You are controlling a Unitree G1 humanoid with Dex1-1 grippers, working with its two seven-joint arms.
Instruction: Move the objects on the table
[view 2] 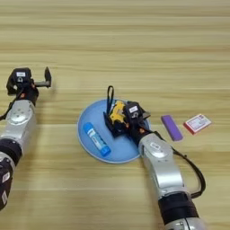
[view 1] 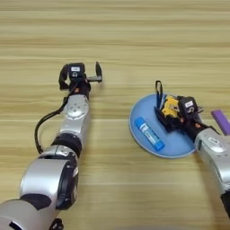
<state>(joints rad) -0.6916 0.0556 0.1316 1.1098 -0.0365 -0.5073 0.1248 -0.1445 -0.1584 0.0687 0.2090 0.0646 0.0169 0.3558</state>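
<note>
I see even, bright overhead light, soft short shadows under my arms, faint sheen on the table [view 1: 134, 40], slightly soft focus, no harsh glare

- wooden table [view 2: 134, 40]: light planks, grain running horizontally, pale streaks; fills the whole frame
- blue plate [view 2: 90, 146]: round, flat on the table, centre of frame, slightly low
- purple block [view 2: 171, 127]: small, flat, lies on the bare wood just right of the plate, not touching it
- red-and-white card [view 2: 196, 123]: small, flat, on the wood right of the purple block, near it but apart, tilted
- upper half of the table bare wood
</note>
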